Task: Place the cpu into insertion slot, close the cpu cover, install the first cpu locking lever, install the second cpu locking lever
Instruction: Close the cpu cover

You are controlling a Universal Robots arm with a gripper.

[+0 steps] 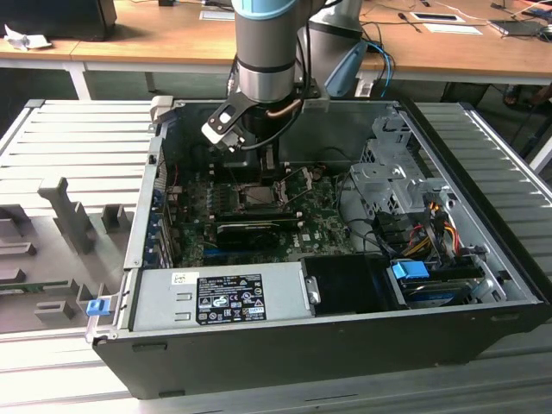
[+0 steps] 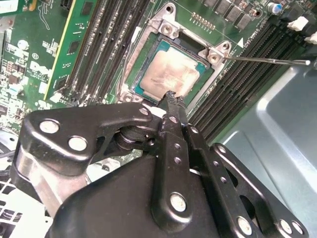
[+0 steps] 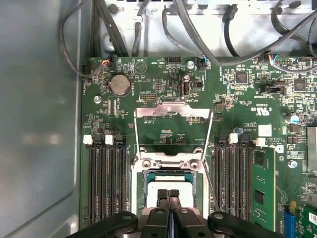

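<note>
The cpu (image 2: 171, 74) lies flat in the insertion slot (image 2: 166, 27), its silver top showing inside the metal frame. My gripper (image 2: 171, 96) is shut with nothing between its fingers, and its tip hovers at the chip's near edge. In the first wrist view the closed fingertips (image 3: 169, 193) sit over the cpu (image 3: 154, 187). The cpu cover (image 3: 171, 110) stands flipped open beyond the socket frame (image 3: 171, 162). Thin wire levers (image 3: 135, 136) stick out unlatched on both sides, and one lever (image 2: 267, 60) reaches over the memory slots. In the exterior view the arm (image 1: 263, 86) reaches down into the case over the socket (image 1: 259, 197).
Black memory slots (image 3: 106, 178) flank the socket on both sides. A long green memory module sits in the slots in front of the socket. The power supply (image 1: 220, 297), the drive cage (image 1: 388, 181) and cable bundles (image 1: 423, 228) crowd the case. Grey case walls (image 1: 147, 224) close in the sides.
</note>
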